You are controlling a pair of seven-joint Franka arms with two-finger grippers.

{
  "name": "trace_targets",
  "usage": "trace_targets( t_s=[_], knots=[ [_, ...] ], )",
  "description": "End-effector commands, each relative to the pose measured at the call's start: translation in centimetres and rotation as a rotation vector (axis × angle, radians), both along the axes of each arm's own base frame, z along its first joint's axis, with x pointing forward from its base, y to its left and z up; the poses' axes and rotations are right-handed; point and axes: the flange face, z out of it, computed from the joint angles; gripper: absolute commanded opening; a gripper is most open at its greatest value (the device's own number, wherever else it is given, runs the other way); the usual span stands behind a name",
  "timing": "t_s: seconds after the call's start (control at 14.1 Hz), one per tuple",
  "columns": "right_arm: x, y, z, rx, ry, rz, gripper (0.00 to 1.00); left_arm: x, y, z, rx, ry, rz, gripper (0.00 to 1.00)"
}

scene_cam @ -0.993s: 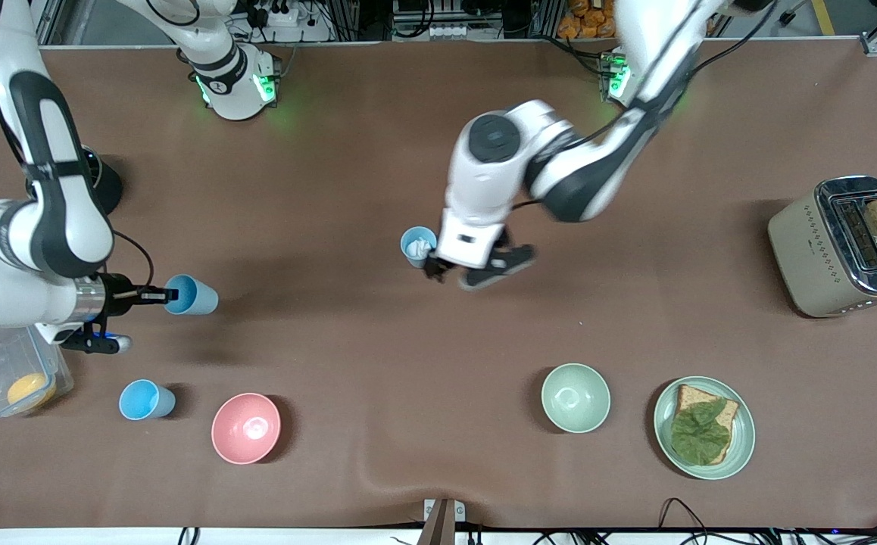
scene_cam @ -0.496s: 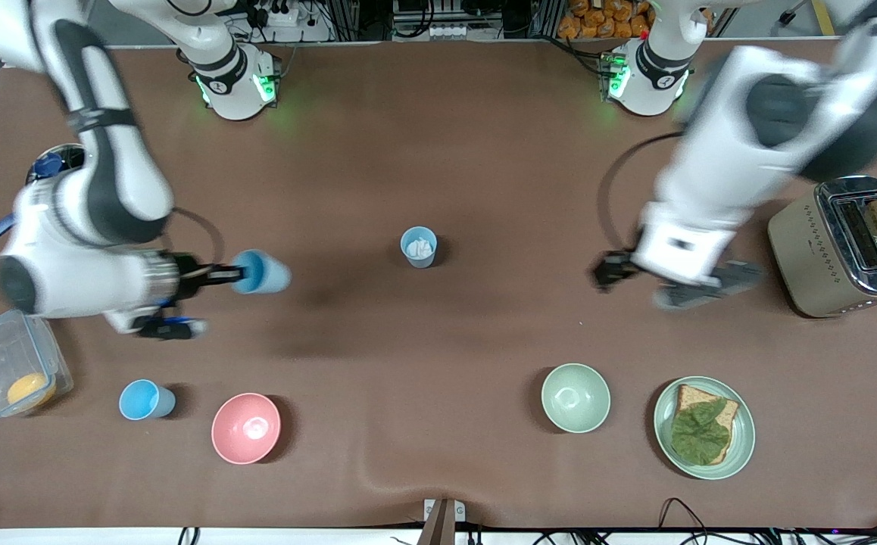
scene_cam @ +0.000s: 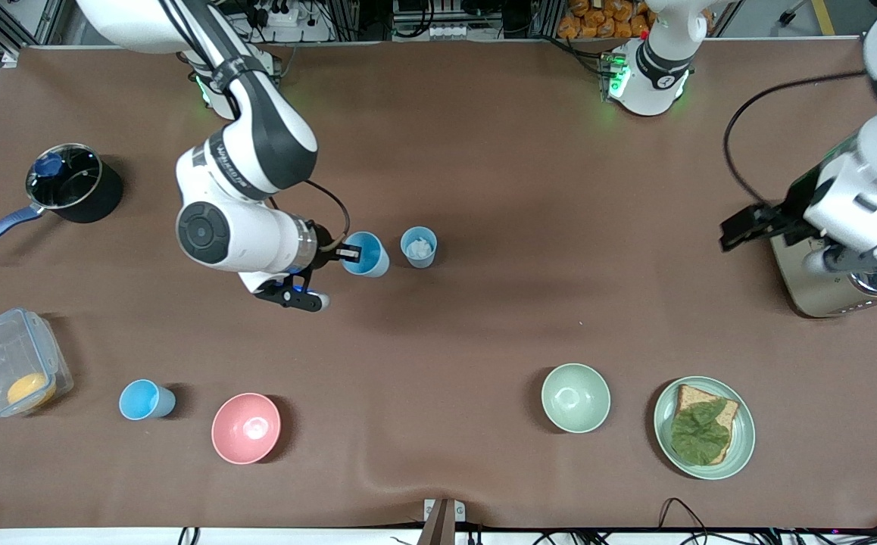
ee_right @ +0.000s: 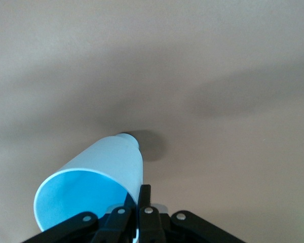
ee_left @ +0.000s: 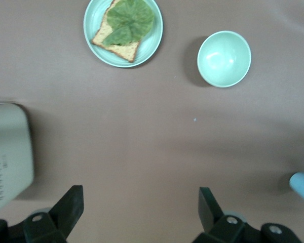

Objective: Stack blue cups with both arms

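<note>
At mid-desk [scene_cam: 484, 189], right end effector [scene_cam: 345, 253] pinches sky-blue cup [scene_cam: 365, 254]; grey-blue cup [scene_cam: 418, 247] stands at its three o'clock; left end effector [scene_cam: 749, 227] waits open.

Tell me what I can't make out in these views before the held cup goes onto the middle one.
- Grey-blue cup: something white inside, too small to identify in the front view; the held sky-blue cup hides it from the right wrist view.
- Right gripper: shut on that cup's rim; it's well above the table.
- Toaster: mostly covered by the left arm; the left gripper hangs open over bare table beside it.
</note>
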Motion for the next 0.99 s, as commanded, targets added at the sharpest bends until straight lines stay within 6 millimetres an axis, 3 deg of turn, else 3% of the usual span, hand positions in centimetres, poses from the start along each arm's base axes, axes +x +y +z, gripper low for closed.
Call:
trace_targets(
  t_s=[0.0,0.35,0.71,0.92],
  knots=[
    [-2.0,5.1,-1.8,-0.03,0.006,-0.065,0.0,-1.6,2.4,0.5,-0.002,0.022,-0.034,1.0],
    [-5.0,9.5,-5.5,-0.069,0.014,-0.106,0.0,-3.1,6.4,1.7,-0.022,0.027,-0.021,1.0],
    [-4.9,8.9,-5.3,-0.081,0.032,-0.111,0.0,-3.3,6.7,2.0,-0.015,0.039,-0.022,1.0],
    [-5.2,8.4,-5.3,-0.111,0.05,-0.086,0.0,-3.5,5.7,2.0,-0.009,0.051,0.016,1.0]
  ],
)
